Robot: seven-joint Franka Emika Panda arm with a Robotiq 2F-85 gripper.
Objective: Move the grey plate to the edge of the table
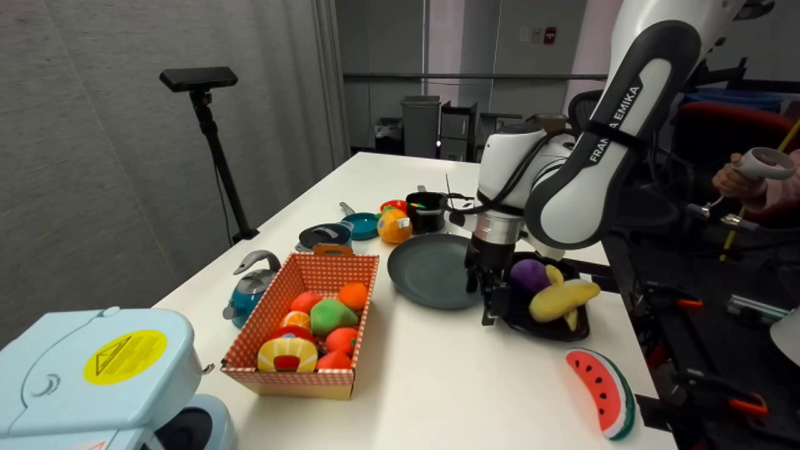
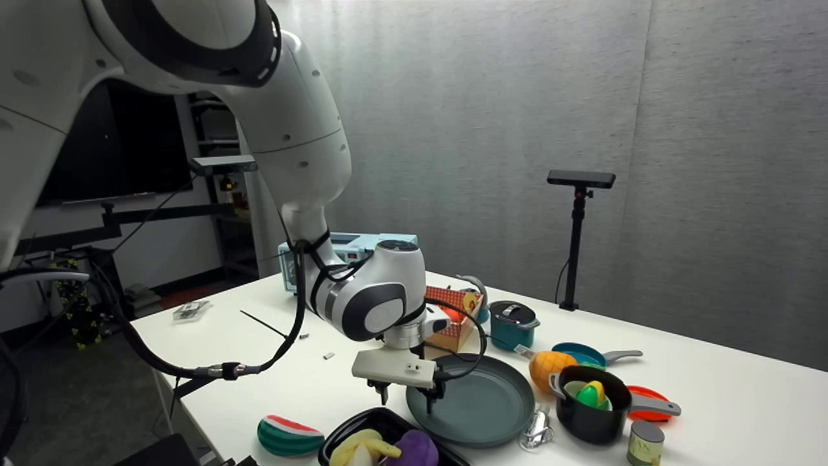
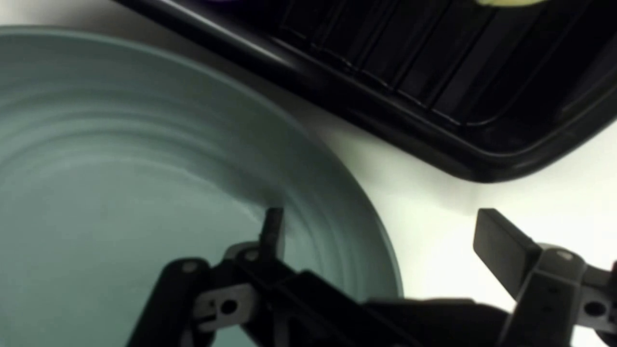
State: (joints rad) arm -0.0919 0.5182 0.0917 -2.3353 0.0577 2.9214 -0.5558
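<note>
In the wrist view, the left and bottom edges crop the plate [image 3: 111, 231], the top and right edges the tray [image 3: 385, 115]. The pincer [image 1: 480, 305] hides part of the plate's rim in an exterior view; whether pincer and plate touch cannot be told.

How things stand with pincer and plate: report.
Pincer open, astride the rim of the grey plate. Ungripped, flat on the table, short of the edge. Black tray close alongside, possibly obstructing.
</note>
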